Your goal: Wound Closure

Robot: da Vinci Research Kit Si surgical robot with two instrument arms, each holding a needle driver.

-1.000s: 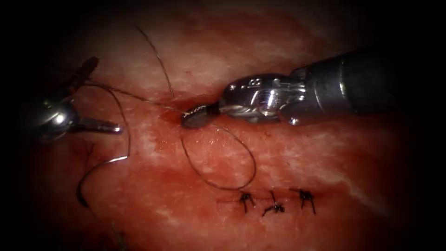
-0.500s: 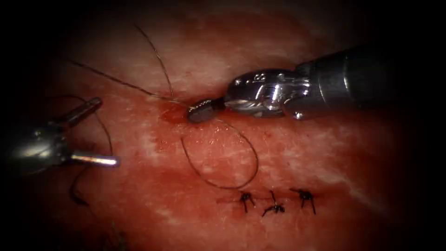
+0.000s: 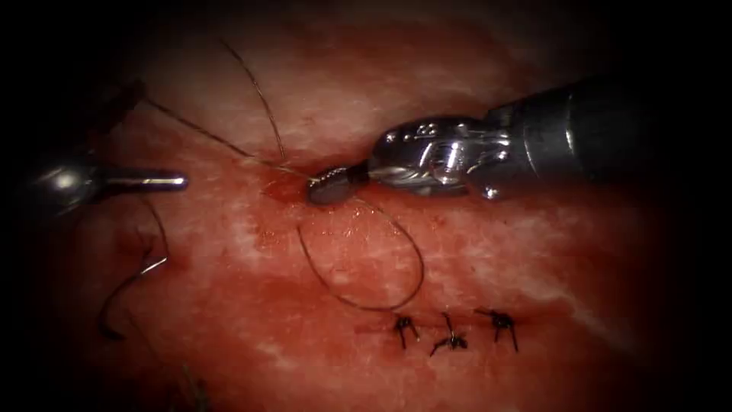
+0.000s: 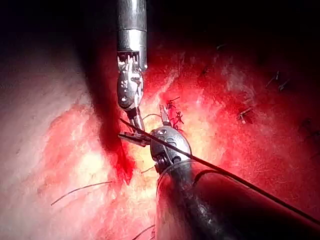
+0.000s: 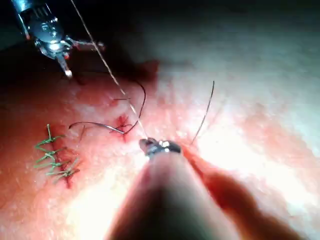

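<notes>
My right tool [image 3: 329, 185] comes in from the right, its jaws shut on the thread [image 3: 221, 139] at a red spot on the tissue [image 3: 534, 259]. From there the thread runs taut up and left, and it passes my left tool. My left tool [image 3: 156, 137] stands at the far left with jaws wide open, holding nothing. A slack loop [image 3: 415, 267] leads down to the stitches. The curved needle [image 3: 126, 290] lies free on the tissue at lower left. The right tool's tip [image 5: 155, 146] grips the taut strand [image 5: 107, 70].
Three knotted stitches [image 3: 450, 329] sit in a row below the right tool. A loose thread end [image 3: 259, 95] curls upward above the red spot. Red fluid wets the tissue around the tools.
My left tool dipped, then rose, its jaws staying open. The needle and slack thread at lower left drifted leftwards. The right tool barely shifted and kept its hold on the thread.
</notes>
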